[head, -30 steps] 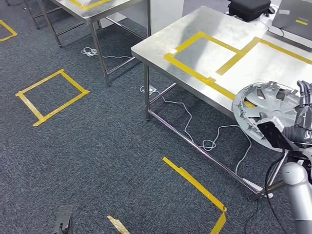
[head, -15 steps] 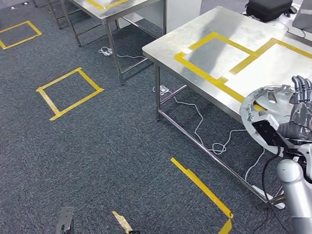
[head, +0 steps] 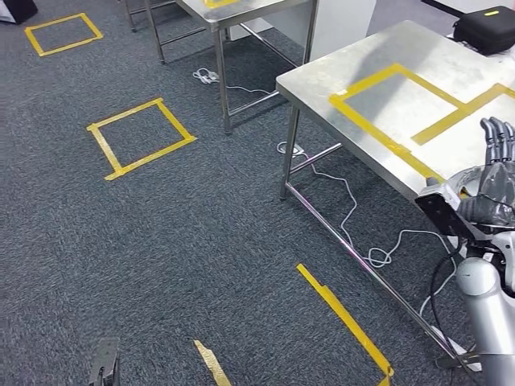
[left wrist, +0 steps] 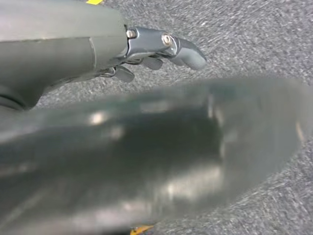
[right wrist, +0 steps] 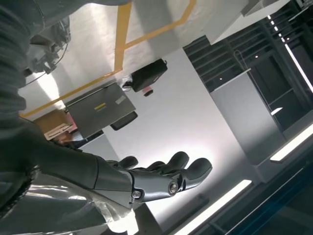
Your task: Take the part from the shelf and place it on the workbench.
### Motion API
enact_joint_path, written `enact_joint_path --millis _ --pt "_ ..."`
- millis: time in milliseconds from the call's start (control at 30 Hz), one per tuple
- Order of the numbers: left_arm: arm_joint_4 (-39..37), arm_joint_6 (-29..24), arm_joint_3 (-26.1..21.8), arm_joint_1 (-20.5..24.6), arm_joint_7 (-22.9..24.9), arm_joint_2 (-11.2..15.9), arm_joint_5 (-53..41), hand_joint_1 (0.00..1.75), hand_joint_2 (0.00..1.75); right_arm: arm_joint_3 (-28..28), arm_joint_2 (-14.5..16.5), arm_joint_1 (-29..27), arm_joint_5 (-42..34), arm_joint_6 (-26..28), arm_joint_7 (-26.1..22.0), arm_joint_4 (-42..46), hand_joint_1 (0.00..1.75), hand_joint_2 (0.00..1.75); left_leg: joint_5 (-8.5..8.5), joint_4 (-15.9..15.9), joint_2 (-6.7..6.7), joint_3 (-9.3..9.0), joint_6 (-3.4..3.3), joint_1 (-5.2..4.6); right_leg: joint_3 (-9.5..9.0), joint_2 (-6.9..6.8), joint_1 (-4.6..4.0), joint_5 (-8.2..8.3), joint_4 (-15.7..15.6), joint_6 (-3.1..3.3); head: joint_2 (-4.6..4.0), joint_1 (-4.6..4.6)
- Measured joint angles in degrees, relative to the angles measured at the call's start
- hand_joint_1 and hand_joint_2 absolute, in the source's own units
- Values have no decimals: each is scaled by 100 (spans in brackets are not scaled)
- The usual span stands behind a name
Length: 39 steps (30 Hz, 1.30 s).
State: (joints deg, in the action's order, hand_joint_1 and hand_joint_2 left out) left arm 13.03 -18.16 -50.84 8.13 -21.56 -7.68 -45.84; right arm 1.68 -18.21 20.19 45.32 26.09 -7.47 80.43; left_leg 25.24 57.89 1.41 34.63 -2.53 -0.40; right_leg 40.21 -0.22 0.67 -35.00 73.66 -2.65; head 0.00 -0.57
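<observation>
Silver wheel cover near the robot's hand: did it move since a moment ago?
The camera turned, so the whole picture slid right; the furniture itself did not move. The round silver wheel cover now peeks out as a sliver beside the right hand, which is open and empty near the steel workbench. Nothing was let go.

At my ten o'clock, a yellow tape square (head: 141, 137) marks the grey carpet (head: 182, 241). A white cable (head: 358, 217) trails at two o'clock.
</observation>
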Motion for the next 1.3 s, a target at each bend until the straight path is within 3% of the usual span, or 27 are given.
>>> enact_joint_path --millis 33,100,167,267,333,433,467,500,533,600,667,767,833,867,933,967,1000,1033,1067,1133,1200,1267,1300 --pt "0 0 0 -1 3 -5 -3 0 0 -8 0 14 3 -1 0 -7 0 175 1 5 46 -5 2 2 -65 9 2 171 -187 3 0 -1" --pt "0 0 0 4 5 -12 -8 0 0 -23 0 65 7 -2 1 -14 0 175 9 24 136 -7 20 1 -401 103 16 574 -940 11 0 -1" --pt "0 0 0 13 5 -16 -11 0 0 -37 0 106 10 -2 1 -19 0 175 3 56 216 32 71 -5 -668 219 25 731 -1481 31 0 -4" --pt "0 -1 0 -8 7 -14 -15 0 0 -58 2 127 17 -4 1 -25 0 175 -20 66 294 86 166 6 -720 185 19 726 -1574 104 0 -5" --pt "0 -9 0 -9 7 -7 -15 0 0 -65 3 152 19 -4 -1 -26 0 175 124 262 177 171 231 4 -740 105 36 745 -1602 174 0 -25" --pt "0 -19 1 6 7 -16 -15 0 0 -69 4 162 21 -5 -1 -30 0 175 636 1292 -52 632 308 26 -749 -30 28 742 -1611 242 0 -47" --pt "0 -21 2 3 10 -21 -16 0 0 -71 4 159 21 -5 0 -33 0 175 730 1588 -71 765 317 33 -749 -69 22 739 -1609 245 0 -46" --pt "0 -26 2 -1 14 -24 -20 0 0 -73 4 157 20 -6 0 -37 0 175 722 1700 -79 814 319 37 -749 -105 19 737 -1608 246 0 -48" --pt "0 -34 2 -5 17 -25 -25 0 0 -74 4 155 19 -5 0 -40 0 175 608 1585 -86 755 310 38 -753 -138 15 735 -1606 246 0 -48" --pt "0 -62 2 -3 22 -25 -36 0 0 -69 2 151 2 0 -1 -43 0 175 235 839 -161 380 262 26 -769 -198 7 724 -1604 232 0 -47" --pt "0 -86 2 11 23 -32 -41 0 0 -46 -10 131 -40 6 -4 -43 0 175 43 201 -255 68 204 -7 -770 -253 -18 706 -1597 194 0 -45" --pt "0 -103 2 14 28 -48 -42 0 0 -7 -45 57 -115 9 -22 -43 0 175 33 51 -228 22 124 -24 -773 -326 -34 698 -1619 115 0 -43" --pt "0 -119 2 14 35 -58 -41 0 0 11 -76 20 -136 10 -26 -42 0 175 2 2 -180 3 57 -4 -711 -242 -20 579 -1493 54 0 -35" --pt "0 -127 2 20 38 -60 -41 0 0 23 -97 3 -140 10 -26 -41 0 175 -11 -19 -158 -7 28 8 -599 -159 -13 436 -1259 31 0 -27" --pt "0 -137 2 25 38 -61 -41 0 0 51 -128 -51 -151 13 -25 -42 0 175 -13 -20 -105 -3 0 8 -230 -22 -7 79 -492 7 0 -14" --pt "0 -139 2 19 39 -65 -41 0 0 63 -135 -89 -156 13 -25 -43 0 175 -12 -19 -75 -2 -4 6 -50 -1 -6 -33 -141 -1 0 -13" --pt "0 -139 2 12 39 -70 -41 0 0 73 -137 -123 -160 14 -25 -43 0 175 -11 -16 -45 -1 -5 4 54 8 -6 -44 38 -6 0 -13" --pt "0 -140 2 7 40 -74 -41 0 0 83 -139 -146 -162 14 -26 -43 0 175 -10 -12 -12 -3 -5 3 54 11 -4 57 -6 -6 0 -13" --pt "0 -141 2 8 40 -76 -41 0 0 92 -146 -156 -163 14 -26 -43 0 175 -9 -6 22 -7 -2 5 -69 18 0 257 -292 -3 0 -13" --pt "0 -144 2 17 40 -80 -41 0 0 107 -168 -154 -165 16 -26 -42 0 175 3 18 88 -2 19 -2 -465 98 15 629 -1108 3 0 -13" --pt "0 -146 2 18 40 -82 -41 0 0 115 -185 -159 -169 21 -26 -36 0 87 0 40 141 30 68 -13 -701 174 17 735 -1556 28 0 -18" --pt "0 -149 2 4 39 -82 -42 0 0 122 -188 -171 -176 27 -26 -27 0 0 -16 45 178 54 123 -12 -726 165 11 725 -1598 80 0 -24" --pt "0 -151 2 -2 37 -80 -42 0 0 126 -189 -175 -181 30 -27 -20 0 0 5 63 171 58 148 -10 -733 148 17 735 -1608 110 0 -22"
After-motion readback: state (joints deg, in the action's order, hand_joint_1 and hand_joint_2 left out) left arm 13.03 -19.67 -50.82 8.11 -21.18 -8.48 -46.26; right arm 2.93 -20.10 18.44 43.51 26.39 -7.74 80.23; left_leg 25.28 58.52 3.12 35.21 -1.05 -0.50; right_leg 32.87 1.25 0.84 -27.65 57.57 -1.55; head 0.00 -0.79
